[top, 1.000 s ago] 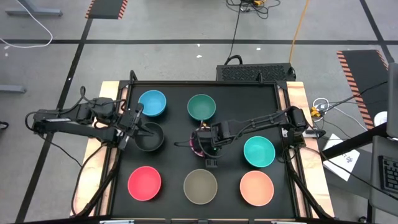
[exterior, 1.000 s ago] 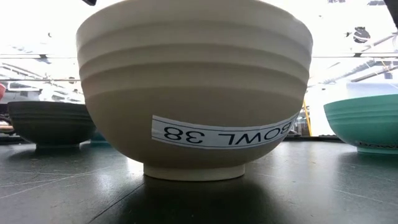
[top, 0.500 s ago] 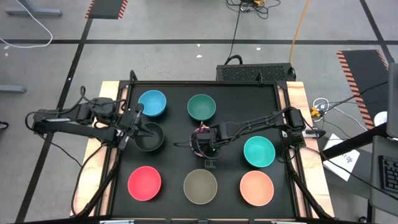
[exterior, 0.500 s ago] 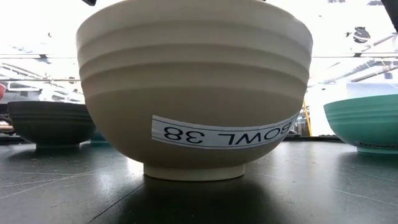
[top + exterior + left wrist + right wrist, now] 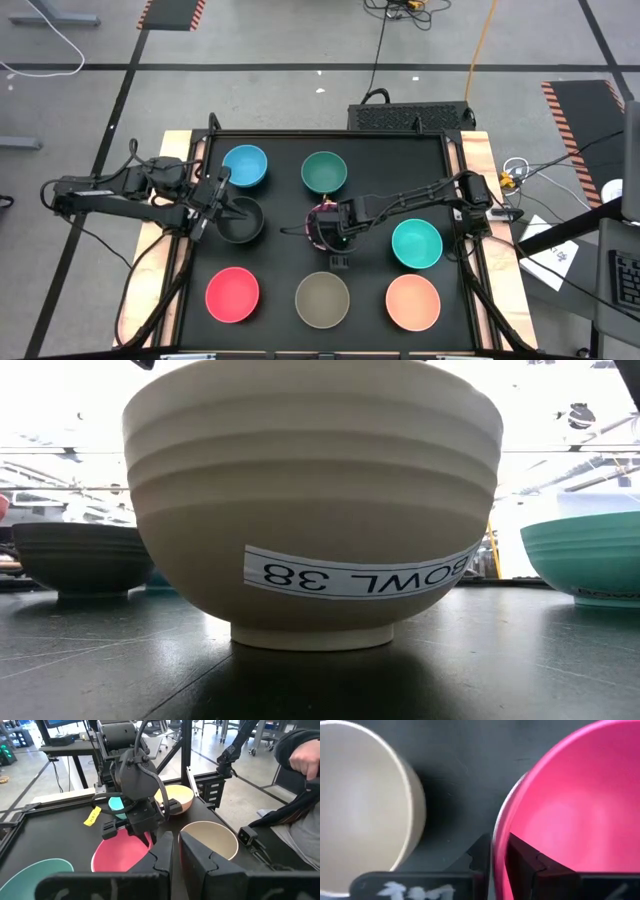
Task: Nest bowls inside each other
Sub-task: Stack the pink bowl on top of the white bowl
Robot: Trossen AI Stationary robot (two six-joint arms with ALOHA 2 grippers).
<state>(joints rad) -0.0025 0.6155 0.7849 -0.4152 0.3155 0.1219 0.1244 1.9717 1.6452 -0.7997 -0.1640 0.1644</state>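
Note:
Eight bowls show in the high view: light blue (image 5: 245, 166), dark green (image 5: 324, 172), black (image 5: 243, 222), magenta (image 5: 322, 236), teal (image 5: 416, 243), red-pink (image 5: 232, 295), olive-grey (image 5: 322, 299) and peach-orange (image 5: 413, 302). All but the magenta one stand upright on their feet. No white bowl shows on its own. My left gripper (image 5: 224, 206) (image 5: 176, 842) is at the black bowl's left rim, its fingers nearly together. My right gripper (image 5: 327, 230) (image 5: 498, 845) reaches to the table's middle and is shut on the magenta bowl (image 5: 570, 805). My left gripper is on the black bowl's rim on the side toward the table's left (image 5: 226, 212), coming slanting down from the left. Its own fingers hide the place of contact. The bowl stands on the table. My right gripper pinches the magenta bowl's rim (image 5: 499, 827), one finger inside (image 5: 522, 855) and one outside (image 5: 481, 852), from above and pointing down. Whether the bowl is lifted off the table, I cannot tell.
The olive-grey bowl (image 5: 310, 510), labelled BOWL 38, fills the low view, with the black bowl (image 5: 80, 560) and the teal one (image 5: 590, 555) behind it. A small dark block (image 5: 340, 263) near the magenta bowl is part of my right gripper. A person's hand (image 5: 302, 757) shows beyond the table's front side.

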